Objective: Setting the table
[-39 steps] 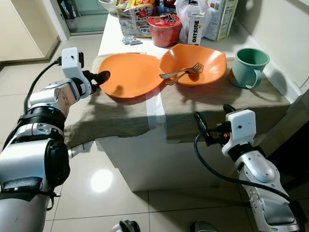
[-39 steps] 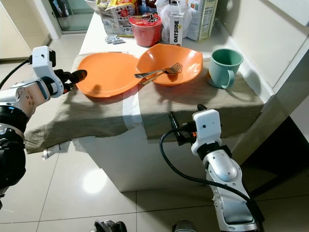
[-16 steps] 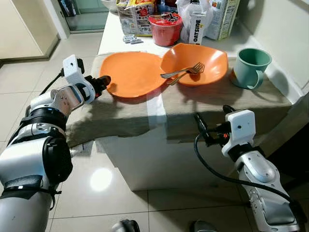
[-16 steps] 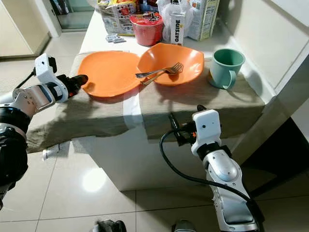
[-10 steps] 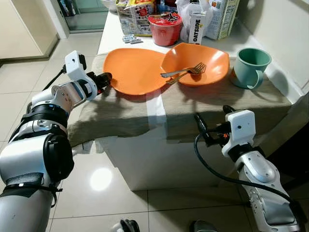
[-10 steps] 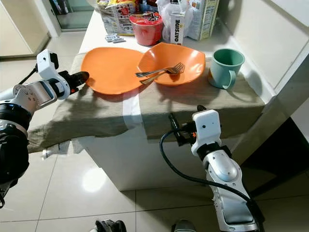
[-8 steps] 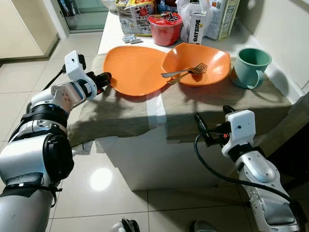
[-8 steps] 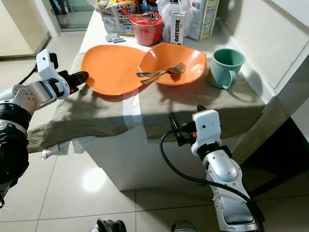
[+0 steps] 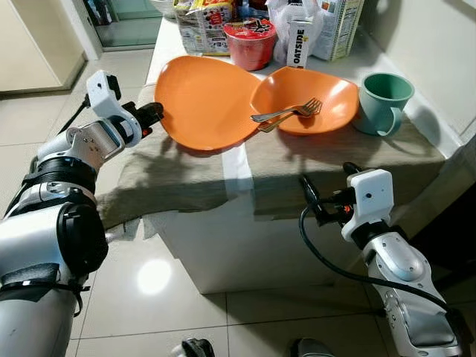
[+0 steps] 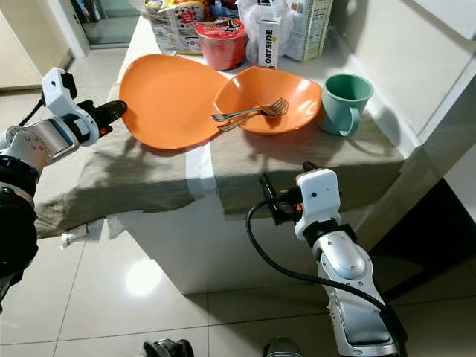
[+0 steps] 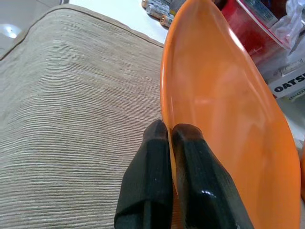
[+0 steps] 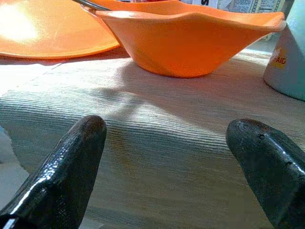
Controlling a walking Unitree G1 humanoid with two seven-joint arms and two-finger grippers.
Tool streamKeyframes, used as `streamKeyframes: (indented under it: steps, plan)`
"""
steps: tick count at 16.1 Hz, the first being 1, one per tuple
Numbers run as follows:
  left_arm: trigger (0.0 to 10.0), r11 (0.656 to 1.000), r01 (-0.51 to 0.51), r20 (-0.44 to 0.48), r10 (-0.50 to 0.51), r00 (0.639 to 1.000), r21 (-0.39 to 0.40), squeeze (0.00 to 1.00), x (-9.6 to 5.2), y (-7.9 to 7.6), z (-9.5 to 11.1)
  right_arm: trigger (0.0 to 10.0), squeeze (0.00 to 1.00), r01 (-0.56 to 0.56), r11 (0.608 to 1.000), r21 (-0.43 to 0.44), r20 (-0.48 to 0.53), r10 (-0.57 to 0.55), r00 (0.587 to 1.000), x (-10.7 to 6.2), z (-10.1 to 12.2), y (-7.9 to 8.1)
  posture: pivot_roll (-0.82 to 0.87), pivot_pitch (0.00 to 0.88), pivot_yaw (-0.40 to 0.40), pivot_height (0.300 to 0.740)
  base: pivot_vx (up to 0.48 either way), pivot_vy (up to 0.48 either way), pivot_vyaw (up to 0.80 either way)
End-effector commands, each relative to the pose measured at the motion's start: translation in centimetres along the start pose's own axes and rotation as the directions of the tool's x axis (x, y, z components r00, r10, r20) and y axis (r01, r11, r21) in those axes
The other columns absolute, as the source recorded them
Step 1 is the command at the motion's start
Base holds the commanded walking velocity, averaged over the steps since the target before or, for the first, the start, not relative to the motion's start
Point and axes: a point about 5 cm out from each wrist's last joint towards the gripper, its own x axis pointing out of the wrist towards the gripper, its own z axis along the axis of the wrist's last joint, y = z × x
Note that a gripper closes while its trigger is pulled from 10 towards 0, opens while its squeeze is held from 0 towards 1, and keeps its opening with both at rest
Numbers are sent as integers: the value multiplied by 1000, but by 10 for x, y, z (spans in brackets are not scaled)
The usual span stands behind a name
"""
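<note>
plate: flat orange plastic plate [image 9: 204,100], near edge lifted and tilted, far edge seems to rest by the orange wavy-rimmed bowl [image 9: 301,97]; sits on the beige woven cloth [image 9: 186,175] over the white desk [image 9: 223,245].
left gripper: left gripper [image 11: 167,138] clamped on the plate's near rim, fingers together with the rim pinched between them.
right gripper: right gripper [image 12: 167,157] fingers wide apart, low by the desk's front edge, facing the bowl, touching nothing.
bowl load: two metal forks [image 9: 286,113] lie in the bowl; plate rim looks touching or just beside it.
neighbours: green mug [image 9: 383,100] right of bowl; red cup-noodle tub [image 9: 249,41] and Oatside carton [image 9: 300,41] behind.
how-to: thin edge pinch, so lift slow, keep the tilt small, clear the bowl rim first, don't drag the cloth.
risk: plate slipping or nudging the bowl and forks.
</note>
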Motion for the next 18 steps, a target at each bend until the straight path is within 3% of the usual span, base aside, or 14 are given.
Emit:
streamKeyframes:
  steps: [1,8,10,12,15,18]
  plan:
    - [0,998,-65,60,63,996,18,0,-6,8,15,10000,0,-1,1000,-2,10,1,1000,-1,3,0,-267,90,75,740,0,0,0]
    - [0,996,-87,156,81,984,33,0,-12,6,38,10000,0,-3,1000,1,7,3,1000,-1,2,-1,-266,92,70,740,0,0,0]
    - [0,995,-87,111,82,990,44,0,-9,6,30,10000,0,-5,1000,2,6,5,1000,-2,2,0,-263,94,72,740,0,0,0]
    - [0,990,-138,-3,138,990,37,0,-9,17,7,10000,0,-7,1000,5,3,7,1000,-3,1,1,-265,91,77,740,0,0,0]
    - [0,988,-149,-95,151,984,36,0,-10,24,-12,10000,0,-6,1000,6,-2,6,1000,-4,0,2,-265,89,82,740,0,0,0]
    - [0,990,-136,-152,141,978,41,0,-13,26,-19,10000,0,-7,1000,7,-7,7,1000,-5,-1,2,-256,86,86,740,0,0,0]
